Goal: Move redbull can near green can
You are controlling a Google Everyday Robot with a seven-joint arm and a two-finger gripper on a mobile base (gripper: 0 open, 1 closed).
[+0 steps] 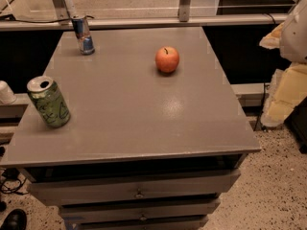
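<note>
Two cans well apart: redbull can [83, 35] at worktop's [158, 123] far-left corner, green can [48, 102] on left edge nearer front. Jaws in shot at right edge, open. Best: grip mid-can, keep upright, set down w/o nudging.

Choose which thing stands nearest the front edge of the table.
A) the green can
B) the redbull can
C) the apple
A: the green can is at the front left, while the redbull can and the apple stand farther back. The hand is partly in view at the right edge.
</note>
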